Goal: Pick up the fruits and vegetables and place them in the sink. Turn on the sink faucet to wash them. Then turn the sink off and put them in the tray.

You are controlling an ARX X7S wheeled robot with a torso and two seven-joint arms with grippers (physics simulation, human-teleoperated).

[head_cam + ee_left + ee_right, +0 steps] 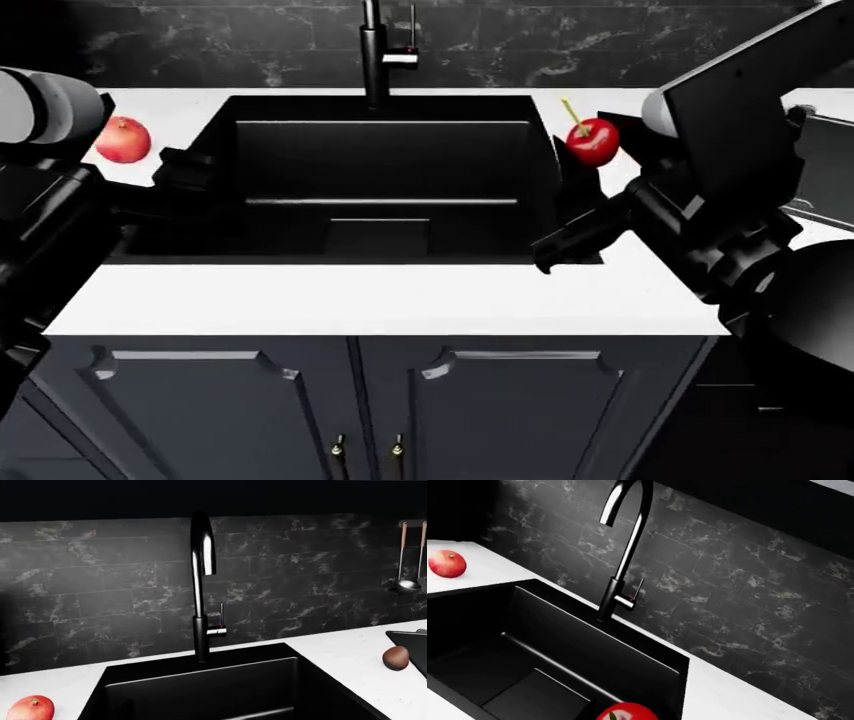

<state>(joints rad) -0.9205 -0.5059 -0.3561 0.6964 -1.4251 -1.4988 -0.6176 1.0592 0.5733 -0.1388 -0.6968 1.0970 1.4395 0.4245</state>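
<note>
The black sink lies straight ahead, its faucet upright at the back rim with a chrome side lever. A round red pomegranate-like fruit rests on the white counter left of the basin. My right gripper holds the red cherry above the sink's right edge; the cherry also shows in the right wrist view. The brown teardrop piece lies on the counter beside the black tray. My left gripper hovers at the sink's left edge, its jaws indistinct against the dark.
A dark marbled tile wall runs behind the counter, with ladles hanging at its right. Dark cabinet doors sit under the white counter's front edge. My right arm covers the counter on the right.
</note>
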